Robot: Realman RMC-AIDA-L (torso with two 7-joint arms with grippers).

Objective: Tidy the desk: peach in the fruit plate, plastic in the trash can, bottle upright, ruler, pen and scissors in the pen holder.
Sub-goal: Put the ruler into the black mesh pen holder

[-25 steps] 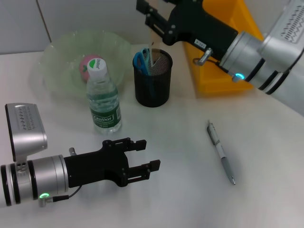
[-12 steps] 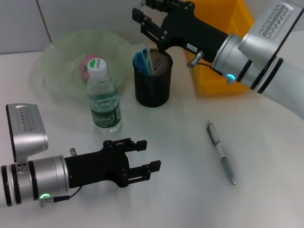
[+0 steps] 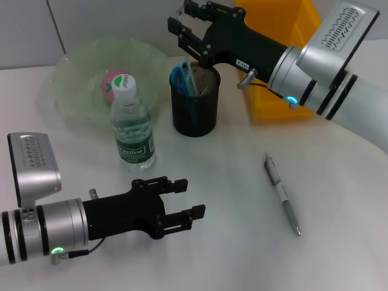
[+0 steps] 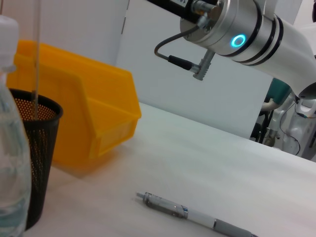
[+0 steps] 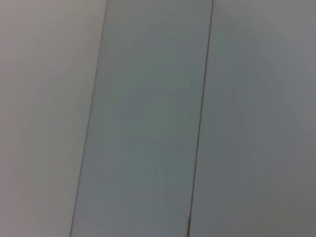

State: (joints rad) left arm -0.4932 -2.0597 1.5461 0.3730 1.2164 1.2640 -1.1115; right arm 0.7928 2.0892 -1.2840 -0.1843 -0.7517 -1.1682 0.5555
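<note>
The peach (image 3: 111,85) lies in the green fruit plate (image 3: 73,73). In front of the plate the bottle (image 3: 131,124) stands upright; it also shows in the left wrist view (image 4: 10,163). Blue scissors (image 3: 179,76) and a clear ruler (image 4: 35,64) stand in the black mesh pen holder (image 3: 195,112). On the table to the right lies the pen (image 3: 281,194), apart from both grippers. My right gripper (image 3: 185,25) holds the ruler just above the holder's far rim. My left gripper (image 3: 193,196) rests open near the front, below the bottle. The plastic is out of view.
A yellow bin (image 3: 285,54) stands at the back right, behind my right arm (image 4: 237,37). In the left wrist view the pen (image 4: 192,215) lies on bare table beside the holder (image 4: 34,148) and bin (image 4: 84,113). The right wrist view shows only wall panels.
My right gripper has shifted left over the pen holder, and its arm has swung further into view. The left arm, bottle and pen have not moved.
</note>
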